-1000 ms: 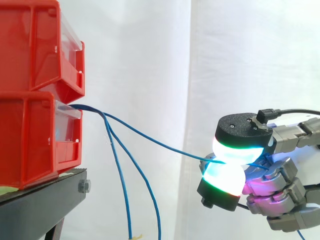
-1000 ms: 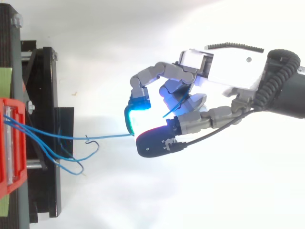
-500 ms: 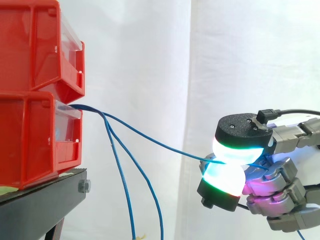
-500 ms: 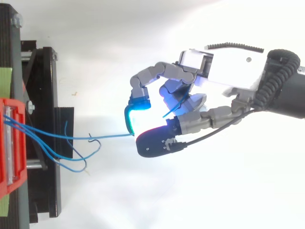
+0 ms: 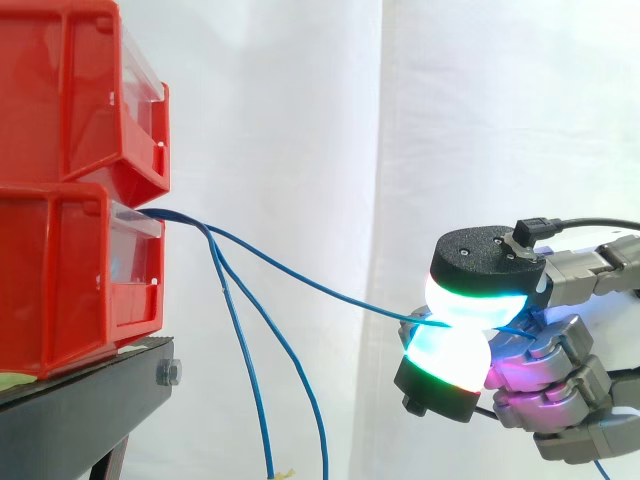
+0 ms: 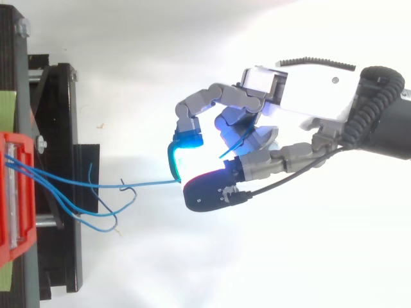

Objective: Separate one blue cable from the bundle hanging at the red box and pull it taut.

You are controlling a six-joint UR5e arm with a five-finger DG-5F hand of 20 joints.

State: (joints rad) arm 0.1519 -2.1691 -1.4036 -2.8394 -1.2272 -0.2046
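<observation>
The hand [image 5: 480,258], at the right, pinches one blue cable [image 6: 154,183] between its glowing pads [image 5: 452,352]. The cable runs left to the lower red bin [image 5: 70,270] on the black stand [image 5: 80,410]. Two other cables [image 5: 246,380] hang near the stand, before a white curtain [image 5: 480,110].

Arm [image 6: 393,136] comes in from the right, wrist about level. Hand [image 6: 302,99] points left. Thumb and a finger are curled, with cyan-white pads [image 5: 448,352] pressed together, pinching the blue cable [image 5: 300,275]. The other fingers are curled behind, glowing magenta.
</observation>
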